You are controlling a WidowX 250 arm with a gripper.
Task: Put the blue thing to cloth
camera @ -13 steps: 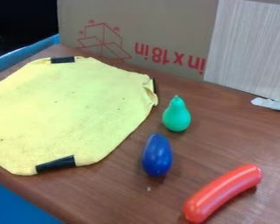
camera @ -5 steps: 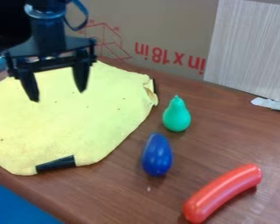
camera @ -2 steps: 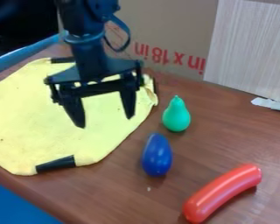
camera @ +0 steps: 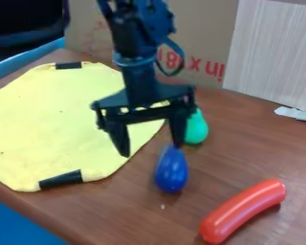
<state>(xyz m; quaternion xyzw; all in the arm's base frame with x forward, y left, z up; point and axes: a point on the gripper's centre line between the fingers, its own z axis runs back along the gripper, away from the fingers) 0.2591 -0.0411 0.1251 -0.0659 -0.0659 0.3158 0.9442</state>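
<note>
Brown wood-grain tabletop point(camera: 245, 143) lies before you, with one cardboard sheet point(camera: 210, 28) and one pale panel point(camera: 270, 52) behind it. You have one yellow cloth point(camera: 47, 119), two black tape strips point(camera: 61, 179) showing on it, one green pear point(camera: 197, 128), one red curved piece point(camera: 244, 210) and one blue thing point(camera: 172, 171). That blue thing sits on the wood just off the cloth, nearer you than the pear. Your gripper point(camera: 151, 150) is open, one fingertip at the blue thing's top end; you can't tell if they touch. Since the last frame it has moved right and slightly down, now partly covering the pear.
</note>
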